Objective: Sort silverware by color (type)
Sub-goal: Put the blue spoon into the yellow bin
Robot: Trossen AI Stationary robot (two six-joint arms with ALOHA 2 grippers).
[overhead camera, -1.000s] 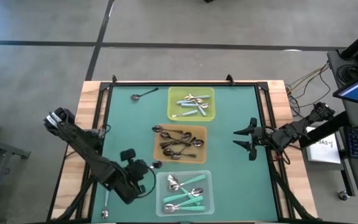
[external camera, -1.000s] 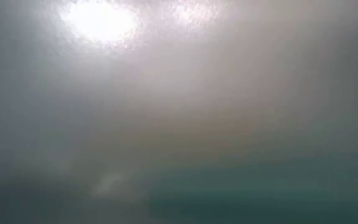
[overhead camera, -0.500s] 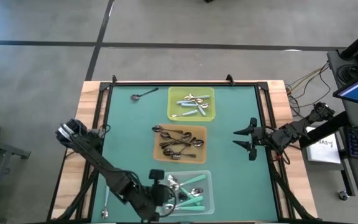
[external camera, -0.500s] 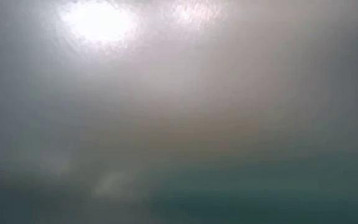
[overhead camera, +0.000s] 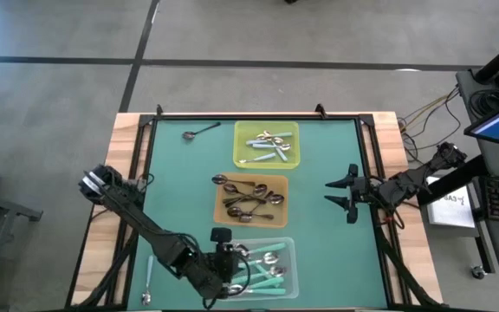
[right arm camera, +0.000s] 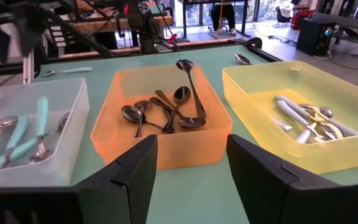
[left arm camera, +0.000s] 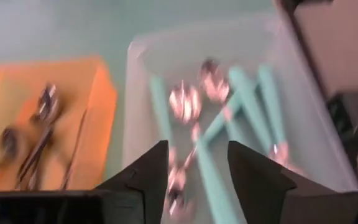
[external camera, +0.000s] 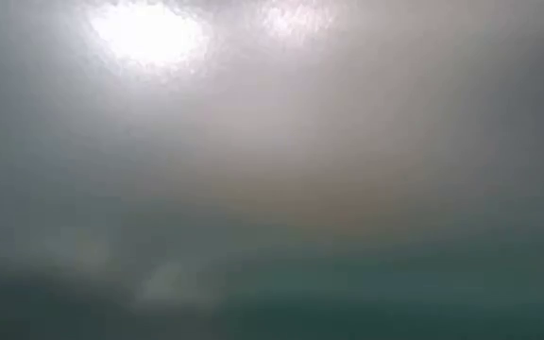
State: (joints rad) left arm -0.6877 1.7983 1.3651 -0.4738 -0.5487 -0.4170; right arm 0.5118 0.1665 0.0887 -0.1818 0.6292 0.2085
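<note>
The silverware is spread over three trays. Teal-handled spoons (left arm camera: 241, 99) lie in the clear tray (overhead camera: 289, 245). Dark spoons (right arm camera: 166, 109) are in the orange tray (overhead camera: 277, 182), and silver ones (right arm camera: 303, 121) in the yellow tray (overhead camera: 291, 128). One dark spoon (overhead camera: 199, 132) lies on the mat at the far left, and a teal-handled one (overhead camera: 148, 277) near the near left corner. My left gripper (left arm camera: 197, 168) hangs open over the clear tray's left part, nothing between its fingers. My right gripper (overhead camera: 340, 192) waits open at the table's right side. The low view shows only haze.
The three trays stand in a row down the middle of the green mat (overhead camera: 180, 191), with bare mat on both sides. A black frame (overhead camera: 258, 115) runs round the table. My left arm (overhead camera: 137, 217) slants across the near left part.
My left gripper has swung toward the table's right and near edges, from beside the orange tray's near left corner to above the clear tray's left part, turning as it went.
</note>
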